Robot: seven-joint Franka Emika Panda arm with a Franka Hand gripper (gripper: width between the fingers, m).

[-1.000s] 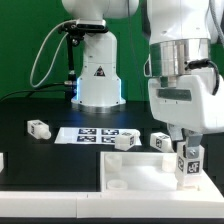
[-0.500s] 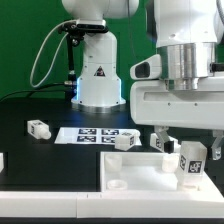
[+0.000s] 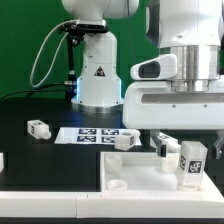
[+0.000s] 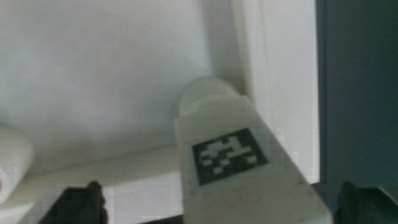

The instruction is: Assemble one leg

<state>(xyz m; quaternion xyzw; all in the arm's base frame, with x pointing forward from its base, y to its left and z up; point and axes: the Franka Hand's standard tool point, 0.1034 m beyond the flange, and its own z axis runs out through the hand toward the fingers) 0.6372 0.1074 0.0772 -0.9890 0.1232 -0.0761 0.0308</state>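
1. The leg [image 3: 191,163] is a short, stubby white plastic peg. It carries a black-and-white square tag on the face turned toward the exterior camera.
2. In the exterior view the leg stands slightly tilted at the exterior view's right, over the near right area of the large white tabletop [image 3: 135,172]. It touches the tabletop surface.
3. The gripper [image 3: 187,143] is directly above the leg. Its large white housing leaves both fingers visible in the exterior view, spread wide on either side of the leg.
4. The wrist view shows the leg [image 4: 228,140] close up: a rounded white end, a flat face and the square tag printed on it. The white tabletop surface fills the background.
5. In the wrist view two dark fingertips [image 4: 80,203] appear at the frame edge, one on each side of the leg, spaced wider than it. Contact with the leg is not visible, and a grip cannot be confirmed.
6. Only the exterior view shows the surrounding items: three other white pegs [image 3: 38,128] [image 3: 123,140] [image 3: 166,147] on the black table [image 3: 30,150], and the marker board [image 3: 95,133] lying flat behind the tabletop.
7. The white robot base [image 3: 98,75] stands behind the marker board.
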